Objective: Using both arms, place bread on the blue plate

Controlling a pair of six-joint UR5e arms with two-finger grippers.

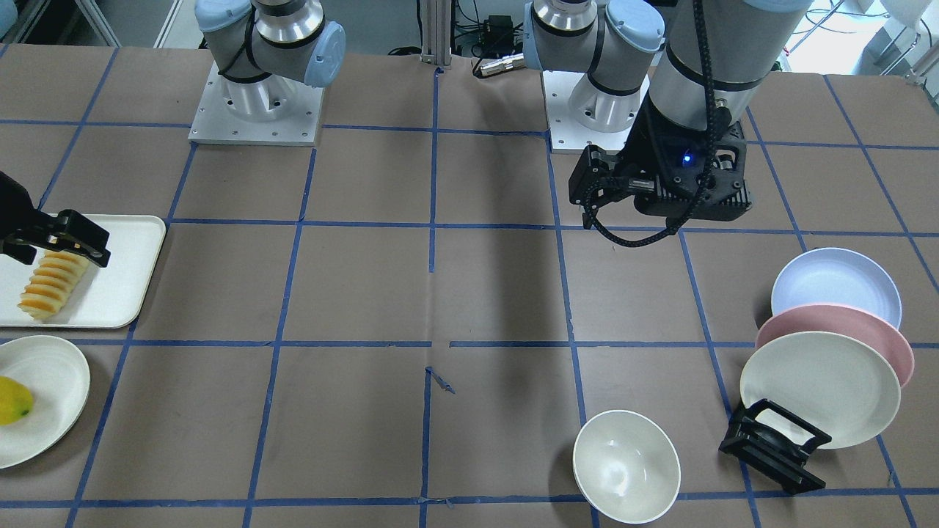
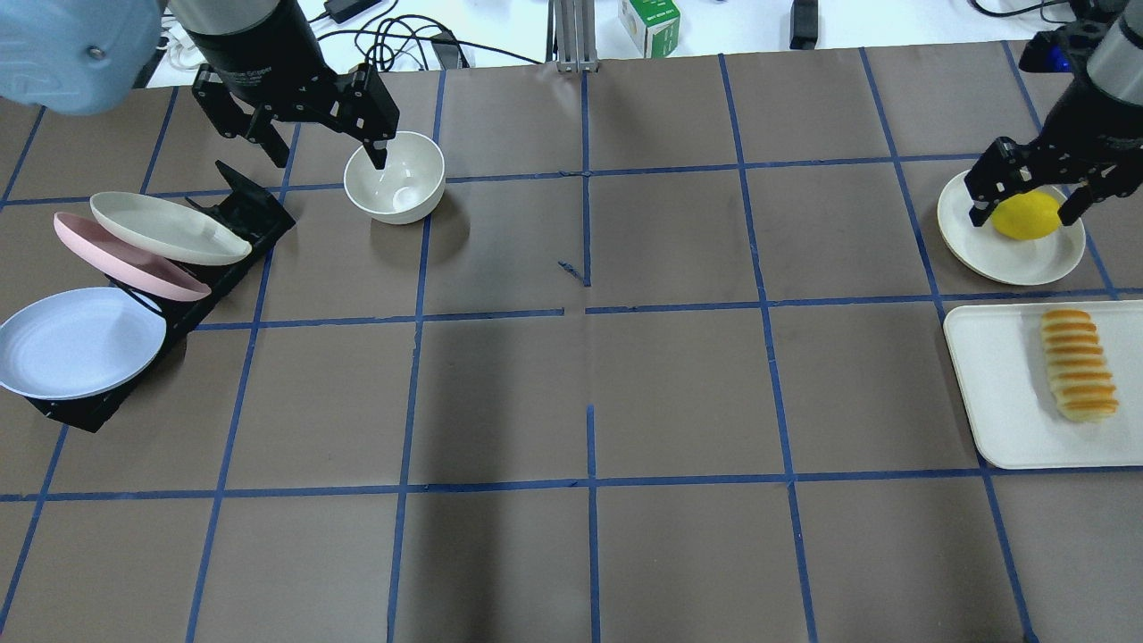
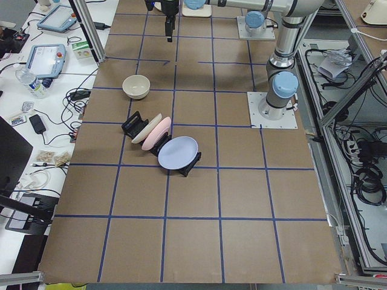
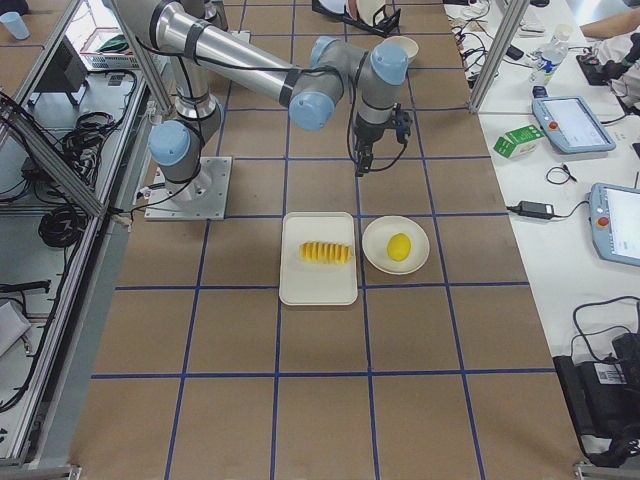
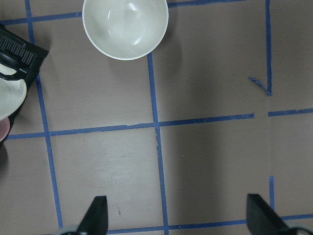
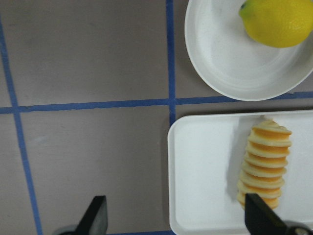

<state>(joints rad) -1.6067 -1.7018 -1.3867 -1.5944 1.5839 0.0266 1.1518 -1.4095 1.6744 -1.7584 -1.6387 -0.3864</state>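
The bread (image 2: 1079,364), a ridged golden-orange loaf, lies on a white tray (image 2: 991,393) at the table's right; it also shows in the right wrist view (image 6: 264,166) and the front view (image 1: 55,286). The blue plate (image 2: 80,342) leans in a black rack (image 2: 250,205) at the far left, also in the front view (image 1: 836,286). My right gripper (image 2: 1025,210) is open and empty, raised above the table near the tray. My left gripper (image 2: 323,152) is open and empty, held high near the white bowl, apart from the rack.
A pink plate (image 2: 116,259) and a cream plate (image 2: 165,228) lean in the same rack behind the blue one. A white bowl (image 2: 395,177) stands beside the rack. A yellow lemon (image 2: 1027,216) sits on a cream plate (image 2: 982,246) beyond the tray.
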